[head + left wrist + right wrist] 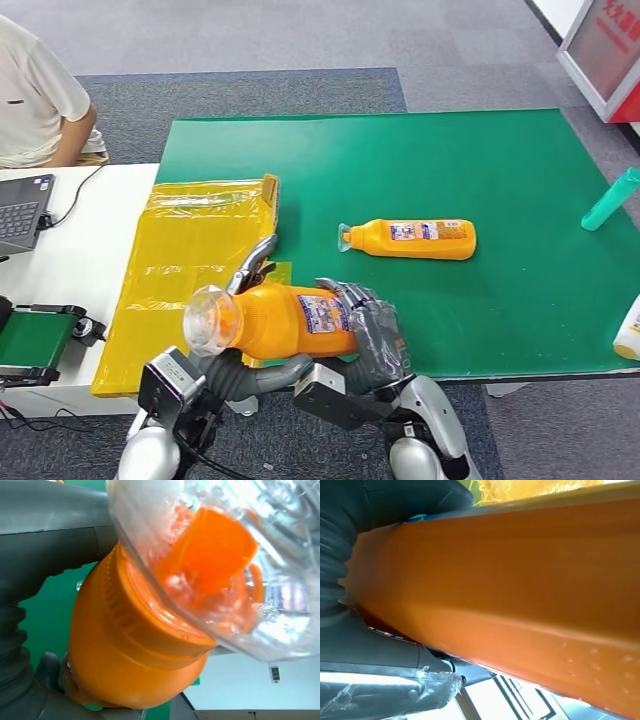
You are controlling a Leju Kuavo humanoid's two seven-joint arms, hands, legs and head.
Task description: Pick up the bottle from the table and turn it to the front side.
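The left hand (253, 268) is open at the neck end and the right hand (370, 330), wrapped round the base, holds the orange bottle (290, 320) horizontally above the green table's (468, 160) near edge, label up, presumably for rotating it frontward.

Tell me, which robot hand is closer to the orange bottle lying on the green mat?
The right hand, which grips the base of the held orange plastic bottle, below the lying orange bottle. The left hand is open at the neck end, farther left.
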